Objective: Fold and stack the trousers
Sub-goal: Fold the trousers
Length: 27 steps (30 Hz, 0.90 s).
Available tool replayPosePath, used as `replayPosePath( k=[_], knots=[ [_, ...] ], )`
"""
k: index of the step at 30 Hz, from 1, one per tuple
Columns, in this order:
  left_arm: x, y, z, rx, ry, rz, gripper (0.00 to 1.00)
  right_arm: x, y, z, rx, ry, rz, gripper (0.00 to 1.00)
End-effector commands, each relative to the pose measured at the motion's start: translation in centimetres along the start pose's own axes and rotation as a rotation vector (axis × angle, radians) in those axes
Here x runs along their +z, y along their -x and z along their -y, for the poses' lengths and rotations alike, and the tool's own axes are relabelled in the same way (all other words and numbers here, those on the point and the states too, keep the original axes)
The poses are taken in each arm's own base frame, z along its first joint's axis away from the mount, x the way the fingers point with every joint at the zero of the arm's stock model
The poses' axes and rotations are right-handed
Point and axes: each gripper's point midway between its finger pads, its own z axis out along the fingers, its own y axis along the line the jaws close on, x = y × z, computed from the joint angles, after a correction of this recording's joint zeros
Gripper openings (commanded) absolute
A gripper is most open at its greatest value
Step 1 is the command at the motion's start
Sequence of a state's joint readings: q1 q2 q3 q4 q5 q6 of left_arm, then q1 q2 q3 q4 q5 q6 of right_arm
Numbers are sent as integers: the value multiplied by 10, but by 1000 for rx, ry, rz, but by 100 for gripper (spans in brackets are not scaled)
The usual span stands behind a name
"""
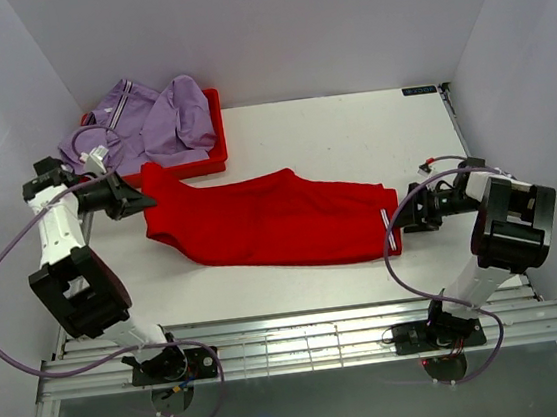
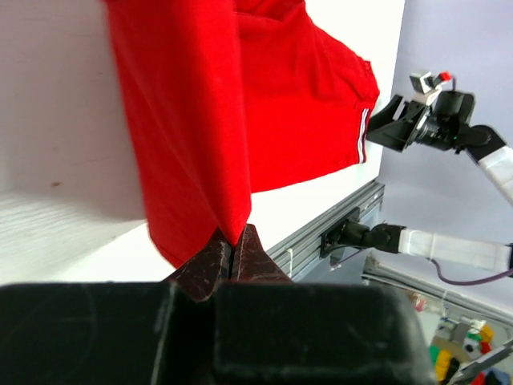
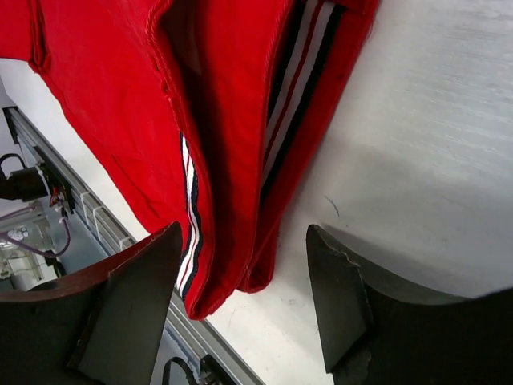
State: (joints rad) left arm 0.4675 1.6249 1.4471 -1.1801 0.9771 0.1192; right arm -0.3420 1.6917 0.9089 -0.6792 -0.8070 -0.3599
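Field notes. You are looking at one pair of red fabric trousers [image 1: 270,220] lying on the white tabletop [image 1: 350,130] with the left end lifted well above it. The long axis is running left to right, tilting slightly so the right end is sitting nearer the arm bases.

The left end effector [image 1: 142,199] is pinching the left end of the cloth. In the left wrist view its fingers [image 2: 204,269] are pressing together, with a fold of red fabric rising from between them.

The right end effector [image 1: 404,209] is sitting just beside the opposite, striped end. Its fingers [image 3: 136,305] are standing wide apart and gripping nothing, and the striped edge is lying in the gap ahead of the tips. Each arm is covering its own end, with the garment stretching between them.

Counting:
- One pair of red trousers laid out.
- One lilac garment [image 1: 148,123], heaping in one red plastic tray [image 1: 218,140] at the far left. The tray is touching or just overlapping the trousers' far corner; you cannot tell which.
- Two end effectors.
- No stack is showing yet.

My reading: the right one is needing to close on the striped end before any lengthwise fold.
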Motion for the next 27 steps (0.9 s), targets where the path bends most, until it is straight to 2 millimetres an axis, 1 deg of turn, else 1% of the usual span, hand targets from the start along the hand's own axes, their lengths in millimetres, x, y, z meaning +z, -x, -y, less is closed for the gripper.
replayPosePath(
  k=[1,2,3,5,6,7,8,9,10,12,13,14,15,16,17,18,20,21,22,23,24,25,26,27],
  knots=[
    [8,6,61,108,-2,48,0,12,7,-4,-22,25,20,68],
    [13,4,67,117,5,43,0,14,9,-4,-31,24,23,66],
    [24,-3,79,117,24,27,0,17,8,-3,-26,21,18,60],
    [38,-6,88,133,39,26,0,23,7,-4,-28,22,7,49],
    [50,-14,99,148,35,-1,0,25,8,-3,-32,22,11,36],
    [58,-13,101,126,54,6,0,27,7,-3,-30,29,5,29],
    [66,-17,105,125,56,-8,0,29,7,-4,-32,33,-1,23],
    [82,-32,119,149,41,-55,0,30,7,-5,-30,37,-4,14],
    [92,-32,121,127,57,-55,0,31,7,-5,-29,40,-8,10],
    [106,-39,132,137,47,-74,0,33,7,-6,-33,42,-12,8],
    [115,-48,146,172,24,-86,0,32,8,-6,-35,40,-8,8],
    [122,-49,148,168,38,-84,0,33,8,-8,-38,41,-9,8],
    [126,-50,155,178,32,-83,0,33,7,-8,-37,40,-11,8],
    [133,-55,165,193,15,-93,0,33,7,-8,-40,38,-10,8],
    [138,-59,172,169,4,-97,0,34,6,-9,-41,40,-12,8],
    [148,-73,184,188,-15,-130,0,35,6,-10,-37,40,-14,8],
    [163,-88,198,212,-30,-173,0,35,6,-11,-39,44,-14,8],
    [179,-106,204,220,-28,-225,0,35,6,-12,-39,44,-13,8],
    [184,-109,216,235,-43,-228,0,35,7,-12,-41,43,-13,8],
    [192,-113,220,242,-48,-239,0,34,7,-12,-44,42,-10,8],
    [205,-124,223,244,-38,-264,0,34,7,-13,-45,40,-9,8],
    [212,-123,232,254,-53,-253,0,34,7,-13,-49,37,-9,8],
    [219,-127,234,249,-52,-263,0,34,7,-14,-50,37,-11,8],
    [227,-136,239,251,-56,-284,0,33,7,-14,-54,36,-13,8]
  ],
)
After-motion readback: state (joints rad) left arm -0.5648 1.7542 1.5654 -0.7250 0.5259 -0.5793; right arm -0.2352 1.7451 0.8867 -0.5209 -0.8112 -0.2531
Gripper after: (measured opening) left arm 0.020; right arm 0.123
